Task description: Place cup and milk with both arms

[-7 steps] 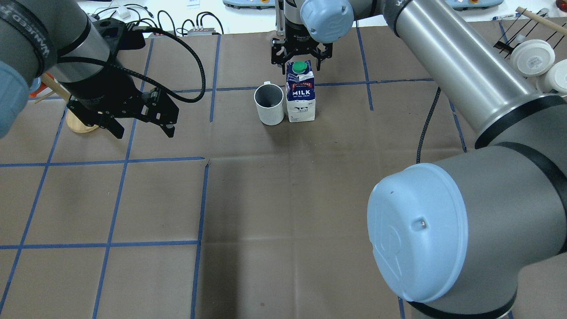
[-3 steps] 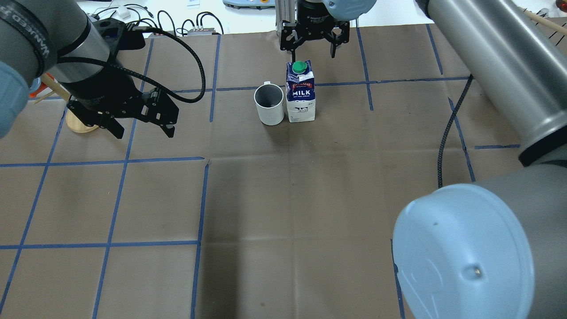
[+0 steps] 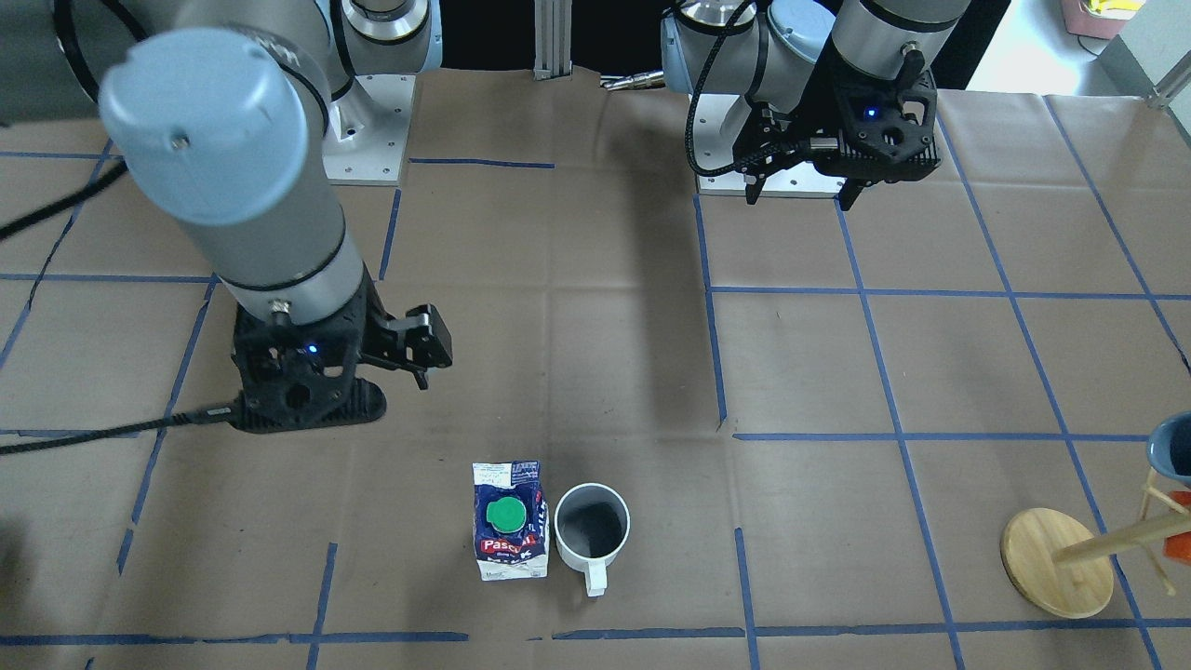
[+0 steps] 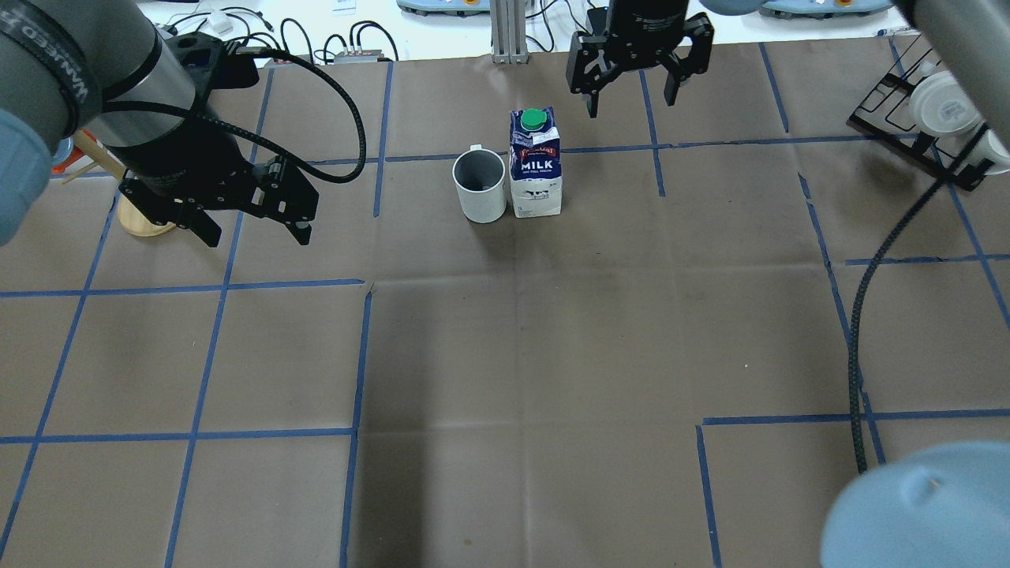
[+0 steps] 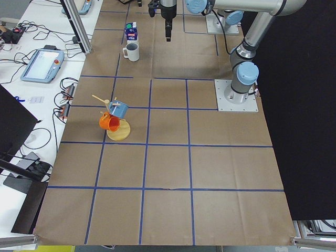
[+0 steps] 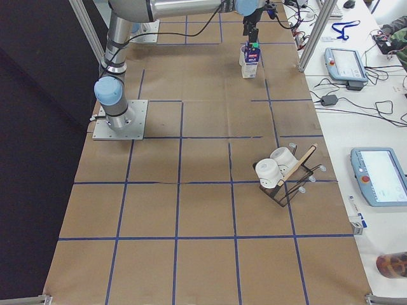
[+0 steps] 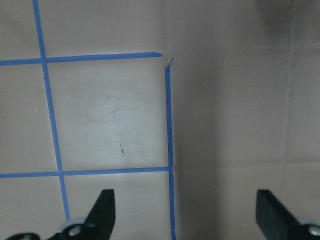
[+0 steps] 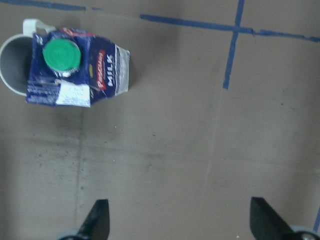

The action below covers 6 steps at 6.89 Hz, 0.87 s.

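Right gripper and left gripper both gape wide, empty. Below the right one stands the milk, seemingly touching the cup. Its cardboard looks crushable, so it is best squeezed gently mid-body.

In the right wrist view the cup sits at the upper left, cut by the frame's edge and largely covered by the milk, so only an arc of rim and a bit of handle show. The right gripper appears only as two fingertips along the bottom edge, and the left wrist view likewise gives just the tips of the left gripper. In the front-facing view the wooden mug stand at lower right is cropped by the right edge. In the exterior right view the cup is mostly behind the milk at top centre, and the print on both is too small to read
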### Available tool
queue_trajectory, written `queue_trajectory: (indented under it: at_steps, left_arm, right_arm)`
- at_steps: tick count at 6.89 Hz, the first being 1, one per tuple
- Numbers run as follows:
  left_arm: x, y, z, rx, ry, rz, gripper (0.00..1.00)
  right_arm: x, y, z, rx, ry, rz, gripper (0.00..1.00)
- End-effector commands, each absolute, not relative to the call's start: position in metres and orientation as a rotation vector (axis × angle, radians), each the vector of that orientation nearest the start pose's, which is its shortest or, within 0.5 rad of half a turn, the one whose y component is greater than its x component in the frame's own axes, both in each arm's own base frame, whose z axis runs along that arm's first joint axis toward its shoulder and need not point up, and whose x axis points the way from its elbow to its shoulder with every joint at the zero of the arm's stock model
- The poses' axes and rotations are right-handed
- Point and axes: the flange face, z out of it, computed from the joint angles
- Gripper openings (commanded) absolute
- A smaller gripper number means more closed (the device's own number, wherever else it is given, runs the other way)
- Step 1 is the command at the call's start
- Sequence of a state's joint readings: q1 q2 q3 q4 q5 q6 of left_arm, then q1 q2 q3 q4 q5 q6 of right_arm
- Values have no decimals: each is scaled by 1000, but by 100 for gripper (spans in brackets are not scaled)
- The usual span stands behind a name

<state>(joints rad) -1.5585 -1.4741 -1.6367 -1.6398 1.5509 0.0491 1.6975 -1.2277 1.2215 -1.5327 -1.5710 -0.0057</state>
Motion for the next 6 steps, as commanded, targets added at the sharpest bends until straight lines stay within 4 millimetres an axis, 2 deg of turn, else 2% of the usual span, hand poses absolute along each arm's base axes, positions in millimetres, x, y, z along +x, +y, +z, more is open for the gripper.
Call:
queue_trajectory:
  at_steps: [1, 2, 3, 4, 6]
  left_arm:
    - [-130, -448, 494, 58, 3162, 60, 100]
    - [-130, -448, 494, 58, 3162, 60, 100]
    - [-130, -448, 494, 58, 3162, 60, 100]
    - [-130, -448, 494, 58, 3162, 60, 100]
    - [-130, -448, 494, 58, 3162, 60, 100]
  right_arm:
    - [143, -547, 486, -150, 3135, 51, 100]
    - [145, -505, 494, -134, 3130, 50, 100]
    - [145, -474, 475, -113, 3132, 84, 100]
    - [142, -464, 469, -116, 3140, 56, 100]
    - [142, -462, 477, -111, 3144, 29, 100]
